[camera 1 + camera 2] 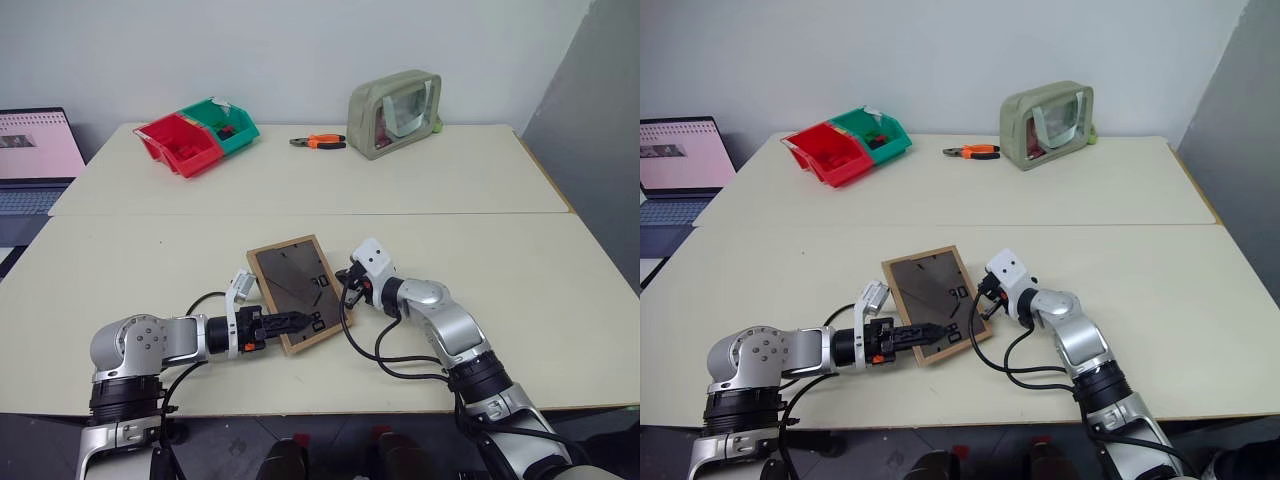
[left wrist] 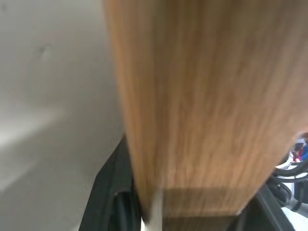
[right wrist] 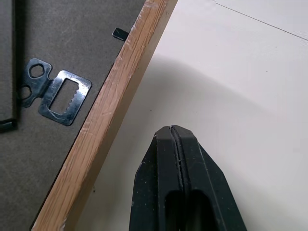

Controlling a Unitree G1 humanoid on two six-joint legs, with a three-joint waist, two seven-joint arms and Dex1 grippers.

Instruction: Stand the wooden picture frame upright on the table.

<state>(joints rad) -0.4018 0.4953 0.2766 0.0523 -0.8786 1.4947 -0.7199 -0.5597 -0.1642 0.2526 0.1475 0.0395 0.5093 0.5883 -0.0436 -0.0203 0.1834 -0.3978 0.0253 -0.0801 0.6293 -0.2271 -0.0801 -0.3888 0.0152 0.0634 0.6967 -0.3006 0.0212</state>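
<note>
the cream table [image 1: 480,190] fills the head view; at lower centre the wooden picture frame [image 1: 292,272] lies face down, not yet upright. the left gripper [image 1: 303,322] pinches its left edge; the right gripper [image 1: 347,288], pressed together, sits beside it.

Frame [image 1: 933,300] tilted, dark back up.

You've got two silver-grey metal arms with rounded joint housings and black collars at the joints. Left gripper [image 1: 300,322]: black fingers [image 1: 285,321], white wrist block, small orange marks on the black section. Right gripper [image 1: 347,287]: black fingers [image 3: 179,192], white boxy wrist housing with a dark dot. Loose black cables loop off both forearms.
</note>
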